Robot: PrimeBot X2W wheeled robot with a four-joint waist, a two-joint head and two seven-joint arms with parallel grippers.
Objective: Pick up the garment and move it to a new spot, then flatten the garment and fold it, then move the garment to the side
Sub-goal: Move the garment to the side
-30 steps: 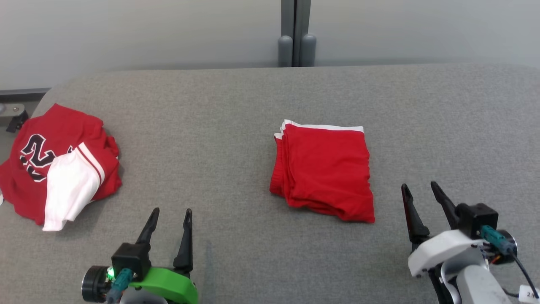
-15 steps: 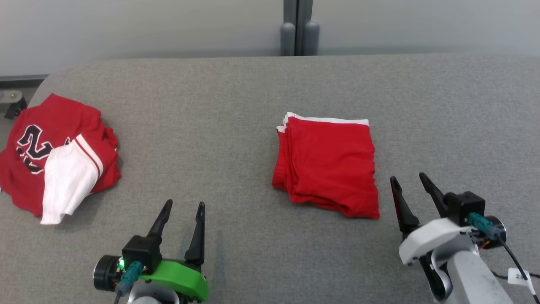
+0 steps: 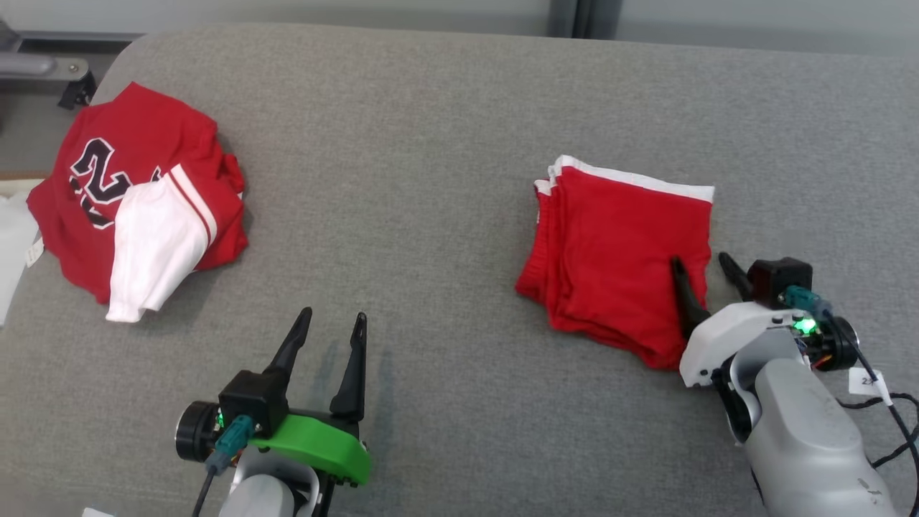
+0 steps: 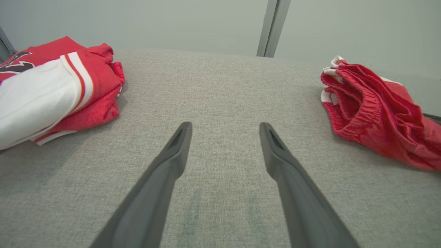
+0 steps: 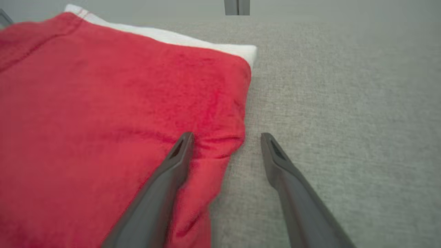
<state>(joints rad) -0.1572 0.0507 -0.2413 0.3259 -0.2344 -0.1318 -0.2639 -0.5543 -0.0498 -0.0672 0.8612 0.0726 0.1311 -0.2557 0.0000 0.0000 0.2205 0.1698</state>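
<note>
The garment is a folded red piece with white trim, lying right of the table's middle; it also shows in the left wrist view and the right wrist view. My right gripper is open and straddles the garment's right edge: one finger rests over the red cloth, the other over bare table beside it. My left gripper is open above bare grey table near the front, with nothing between its fingers.
A crumpled red jersey with a black number and a white sleeve lies at the table's far left. The grey fabric table has its rounded corner at the upper left. A black cable trails by the right arm.
The head camera has tilted down, shifting the whole picture. My right gripper has moved forward to the garment's right edge, one finger now over the cloth. Both grippers stay open.
</note>
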